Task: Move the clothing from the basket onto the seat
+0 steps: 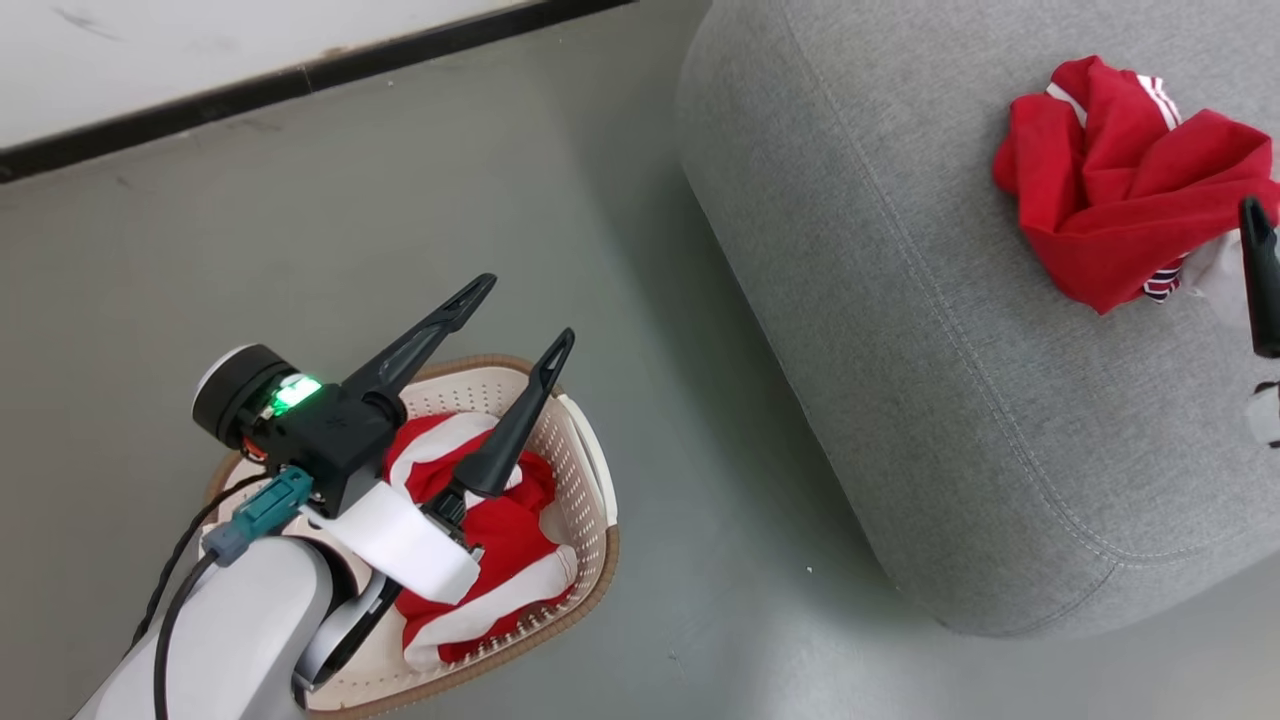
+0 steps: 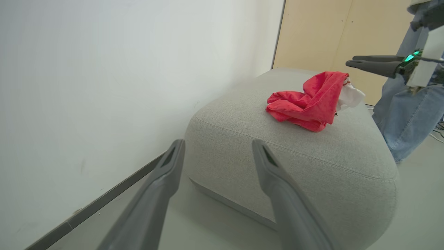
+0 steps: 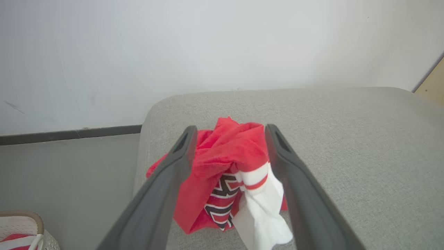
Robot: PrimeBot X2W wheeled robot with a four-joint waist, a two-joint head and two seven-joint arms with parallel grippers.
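Observation:
The cream basket (image 1: 598,470) stands on the floor at the lower left, with red and white clothing (image 1: 505,545) bunched inside it. My left gripper (image 1: 527,308) hovers above the basket, open and empty, its fingers pointing toward the seat (image 1: 900,330). In the left wrist view the left gripper (image 2: 218,143) faces the seat (image 2: 277,156). A red garment (image 1: 1120,190) with white trim lies crumpled on the seat top. My right gripper (image 3: 231,129) stands open, its jaws pointing toward this garment (image 3: 229,159), whose black and white pattern shows. The right gripper (image 2: 350,61) sits beside the garment and a little higher.
Grey floor lies between basket and seat. A white wall with a dark baseboard (image 1: 300,75) runs behind. A person's legs in jeans (image 2: 406,118) stand beyond the seat, by a wooden panel (image 2: 312,34). The basket's corner (image 3: 20,222) shows low left in the right wrist view.

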